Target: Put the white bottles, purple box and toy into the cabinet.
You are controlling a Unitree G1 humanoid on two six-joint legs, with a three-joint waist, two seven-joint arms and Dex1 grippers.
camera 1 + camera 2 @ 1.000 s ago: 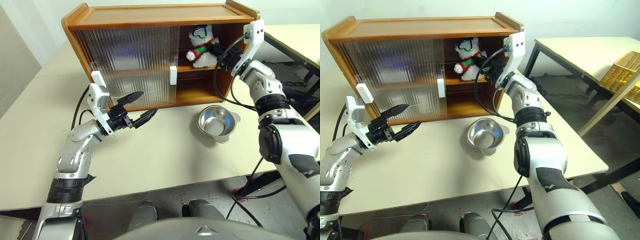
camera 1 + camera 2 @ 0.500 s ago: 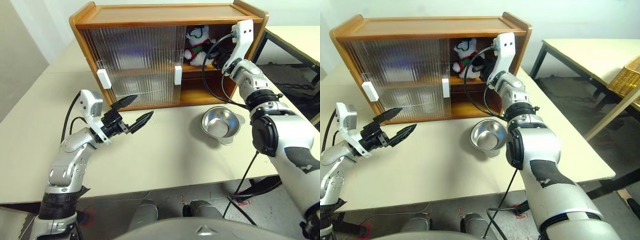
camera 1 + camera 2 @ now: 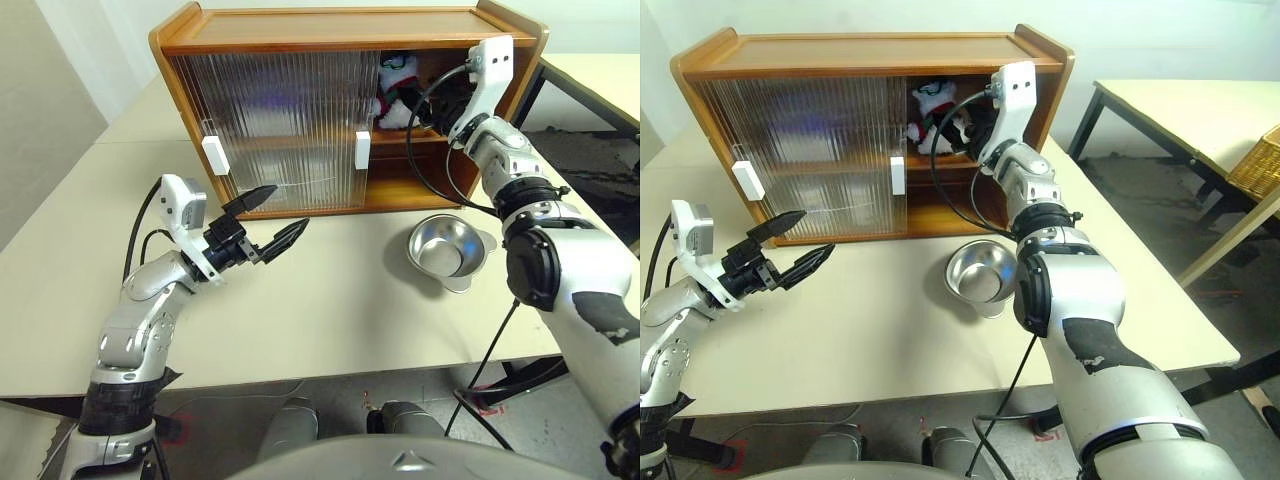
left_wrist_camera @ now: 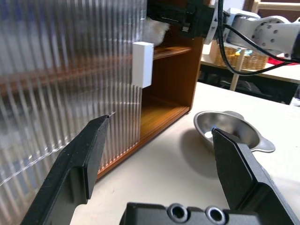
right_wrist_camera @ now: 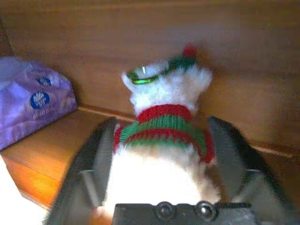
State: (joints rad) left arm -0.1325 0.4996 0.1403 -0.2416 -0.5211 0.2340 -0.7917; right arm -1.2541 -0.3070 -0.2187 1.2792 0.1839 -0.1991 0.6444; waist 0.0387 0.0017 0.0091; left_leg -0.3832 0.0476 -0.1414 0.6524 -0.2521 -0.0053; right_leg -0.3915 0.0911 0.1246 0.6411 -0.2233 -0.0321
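The toy (image 5: 164, 126), a white plush with a red-and-green scarf, stands on the upper shelf in the open right half of the wooden cabinet (image 3: 340, 30). My right gripper (image 3: 428, 100) reaches into that opening; its fingers (image 5: 96, 154) stand spread on either side of the toy, open. The purple box (image 5: 33, 108) lies on the same shelf beside the toy. The white bottles are out of view. My left gripper (image 3: 288, 207) hovers open over the table in front of the cabinet's ribbed doors, holding nothing.
A steel bowl (image 3: 445, 250) sits on the table just in front of the cabinet's open side. White handles (image 3: 363, 150) mark the sliding doors, which cover the left half. A second table with a wicker basket (image 3: 1255, 160) stands to the right.
The right gripper's fingers have spread apart from the toy, which now stands on the upper shelf. The camera view shifted; the left gripper stays where it was.
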